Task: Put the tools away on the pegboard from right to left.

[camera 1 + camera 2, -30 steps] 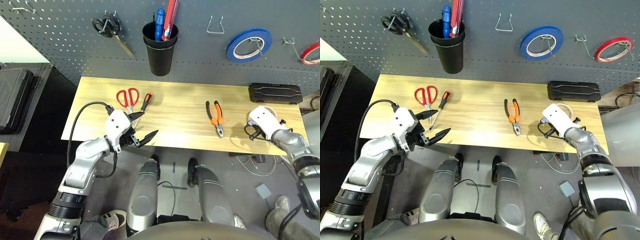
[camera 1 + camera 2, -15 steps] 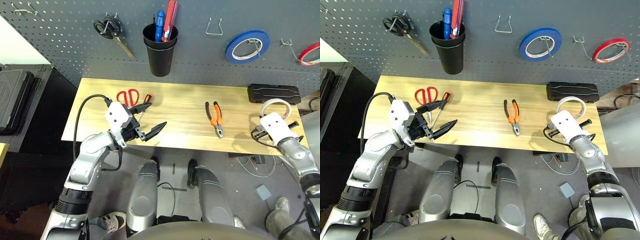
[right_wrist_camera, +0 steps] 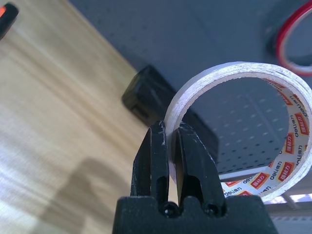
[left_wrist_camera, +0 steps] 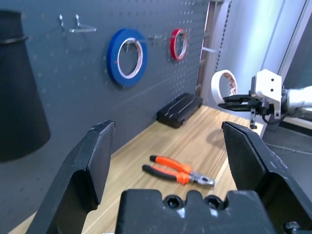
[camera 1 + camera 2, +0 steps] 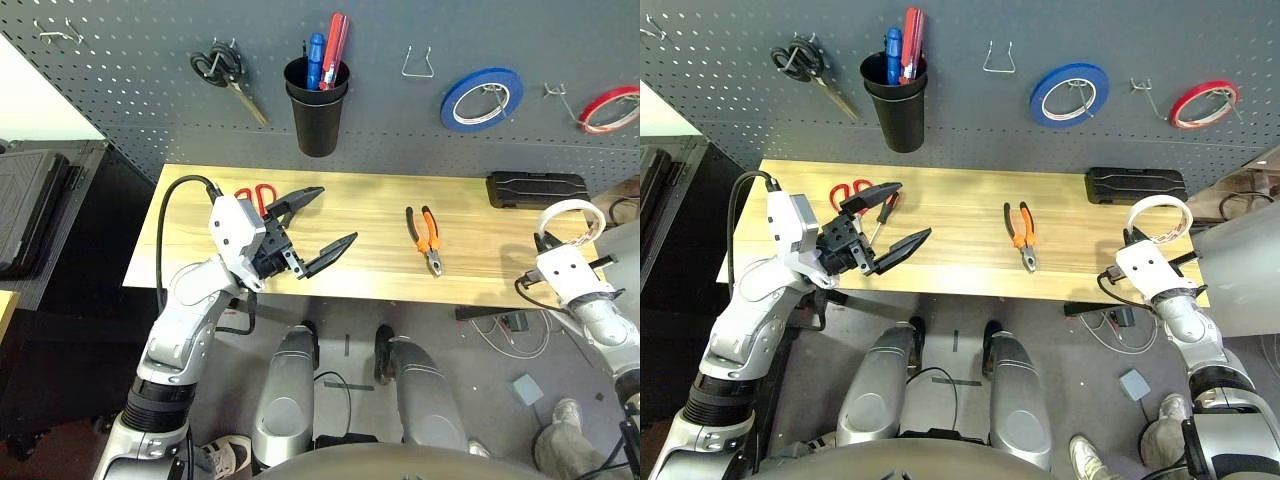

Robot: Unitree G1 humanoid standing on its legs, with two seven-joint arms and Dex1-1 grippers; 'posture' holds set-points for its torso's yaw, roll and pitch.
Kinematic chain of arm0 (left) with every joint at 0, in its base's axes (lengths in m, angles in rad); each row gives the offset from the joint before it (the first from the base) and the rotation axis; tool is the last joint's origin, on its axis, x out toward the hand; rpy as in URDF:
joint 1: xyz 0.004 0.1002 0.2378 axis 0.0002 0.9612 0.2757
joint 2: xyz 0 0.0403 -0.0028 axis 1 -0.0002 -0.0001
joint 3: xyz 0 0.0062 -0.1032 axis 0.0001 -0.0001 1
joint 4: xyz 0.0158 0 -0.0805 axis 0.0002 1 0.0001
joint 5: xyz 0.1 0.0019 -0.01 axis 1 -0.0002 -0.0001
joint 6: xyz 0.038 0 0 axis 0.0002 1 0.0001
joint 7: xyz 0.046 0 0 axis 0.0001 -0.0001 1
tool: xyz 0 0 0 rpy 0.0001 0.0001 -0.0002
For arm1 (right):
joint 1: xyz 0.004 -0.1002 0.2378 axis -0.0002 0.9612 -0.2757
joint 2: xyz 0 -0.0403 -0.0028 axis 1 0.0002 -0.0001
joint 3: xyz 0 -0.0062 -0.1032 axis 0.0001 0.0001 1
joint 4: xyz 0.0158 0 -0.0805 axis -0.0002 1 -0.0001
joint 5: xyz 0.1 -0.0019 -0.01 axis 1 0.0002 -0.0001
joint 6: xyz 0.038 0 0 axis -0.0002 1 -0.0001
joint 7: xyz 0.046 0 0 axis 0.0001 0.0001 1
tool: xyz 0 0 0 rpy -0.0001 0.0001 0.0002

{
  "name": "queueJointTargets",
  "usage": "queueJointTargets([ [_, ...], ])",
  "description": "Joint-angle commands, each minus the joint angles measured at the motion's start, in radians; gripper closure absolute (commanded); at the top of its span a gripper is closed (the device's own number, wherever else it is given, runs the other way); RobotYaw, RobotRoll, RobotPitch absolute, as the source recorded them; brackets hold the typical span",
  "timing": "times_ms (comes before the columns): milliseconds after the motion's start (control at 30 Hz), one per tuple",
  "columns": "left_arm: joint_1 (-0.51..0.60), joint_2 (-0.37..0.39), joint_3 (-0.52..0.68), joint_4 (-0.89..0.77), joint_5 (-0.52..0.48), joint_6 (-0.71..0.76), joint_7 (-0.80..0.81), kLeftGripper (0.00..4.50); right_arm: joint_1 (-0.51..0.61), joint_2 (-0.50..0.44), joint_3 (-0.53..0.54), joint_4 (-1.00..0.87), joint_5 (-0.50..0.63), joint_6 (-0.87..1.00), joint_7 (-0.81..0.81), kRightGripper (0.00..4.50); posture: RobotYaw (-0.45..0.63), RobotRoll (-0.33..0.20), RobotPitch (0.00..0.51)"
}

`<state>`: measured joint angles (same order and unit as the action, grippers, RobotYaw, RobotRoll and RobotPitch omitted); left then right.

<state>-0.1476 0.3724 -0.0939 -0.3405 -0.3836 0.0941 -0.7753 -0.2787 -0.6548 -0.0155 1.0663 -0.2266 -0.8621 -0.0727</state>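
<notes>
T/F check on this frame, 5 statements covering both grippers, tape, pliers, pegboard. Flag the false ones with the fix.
1. The right gripper is shut on the cream-white tape roll. True.
2. The left gripper holds the screwdriver. False: its fingers stand wide open and hold nothing.
3. The orange-and-black pliers lie on the wooden table. True.
4. The blue tape roll lies on the table. False: it hangs on a hook of the pegboard.
5. The black cup on the pegboard is empty. False: a blue tool and a red tool stand in it.
</notes>
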Motion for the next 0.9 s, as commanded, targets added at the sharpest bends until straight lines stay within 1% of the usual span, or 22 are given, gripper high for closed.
queueJointTargets([
  [33, -0.008, -0.005, -0.016, -0.022, -0.002, -0.014, -0.004, 0.0, -0.004, -0.028, 0.003, -0.002, -0.049, -0.054, -0.064, 4.48, 0.26, 0.0, 0.218],
  [300, -0.03, -0.014, -0.014, -0.029, -0.01, -0.015, 0.004, 0.0, -0.052, -0.038, 0.021, -0.014, -0.133, -0.118, -0.162, 4.48, 0.25, 0.0, 0.22],
  [433, -0.038, -0.013, -0.015, -0.031, -0.011, -0.013, 0.003, 0.0, -0.097, -0.031, 0.022, -0.026, -0.154, -0.129, -0.184, 4.48, 0.25, 0.0, 0.22],
  [667, -0.053, -0.014, -0.018, -0.026, -0.011, -0.01, 0.003, 0.0, -0.224, -0.001, 0.021, 0.005, -0.132, -0.11, -0.159, 4.48, 0.24, 0.0, 0.219],
  [767, -0.061, -0.015, -0.019, -0.019, -0.007, -0.013, 0.003, 0.0, -0.292, 0.004, 0.031, 0.026, -0.144, -0.096, -0.155, 4.48, 0.24, 0.0, 0.218],
  [900, -0.064, -0.014, -0.019, -0.016, -0.003, -0.013, 0.006, 0.0, -0.376, 0.018, 0.042, 0.083, -0.134, -0.033, -0.126, 4.48, 0.25, 0.0, 0.218],
])
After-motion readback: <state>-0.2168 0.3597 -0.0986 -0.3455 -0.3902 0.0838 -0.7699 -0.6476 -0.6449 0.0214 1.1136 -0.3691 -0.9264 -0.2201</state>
